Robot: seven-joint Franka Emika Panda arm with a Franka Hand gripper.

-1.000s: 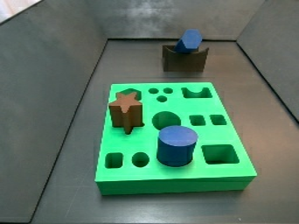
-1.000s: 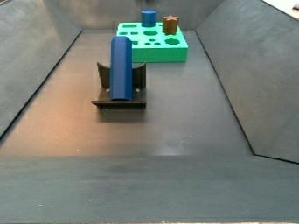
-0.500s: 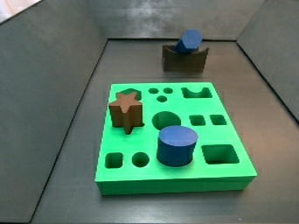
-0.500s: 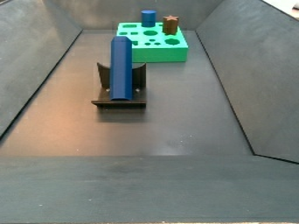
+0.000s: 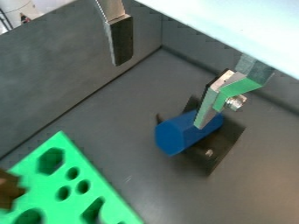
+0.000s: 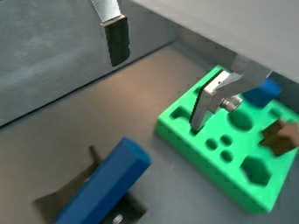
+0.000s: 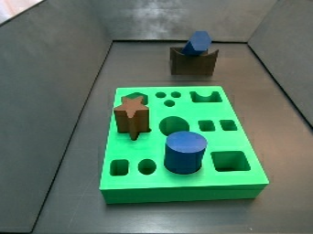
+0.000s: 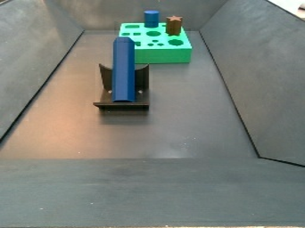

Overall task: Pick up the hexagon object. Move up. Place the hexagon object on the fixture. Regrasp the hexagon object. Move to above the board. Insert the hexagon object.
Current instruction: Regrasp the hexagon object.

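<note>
The hexagon object (image 7: 199, 42), a slim blue bar, rests tilted in the notch of the dark fixture (image 7: 193, 62) at the far end of the floor in one side view. It leans over the fixture (image 8: 121, 102) as the bar (image 8: 123, 62). My gripper (image 5: 170, 70) shows only in the wrist views. It is open and empty, fingers wide apart, above the bar (image 5: 187, 129) and the fixture (image 5: 222, 149). The bar (image 6: 111, 179) and my gripper (image 6: 162, 70) show again there. The green board (image 7: 184, 194) lies apart from the fixture.
A short fat blue cylinder (image 7: 185, 151) and a brown star peg (image 7: 132, 114) stand in the board. Both show again on the board (image 8: 161, 53) as the cylinder (image 8: 152, 18) and the peg (image 8: 174, 23). Sloping grey walls (image 7: 61, 110) enclose the floor.
</note>
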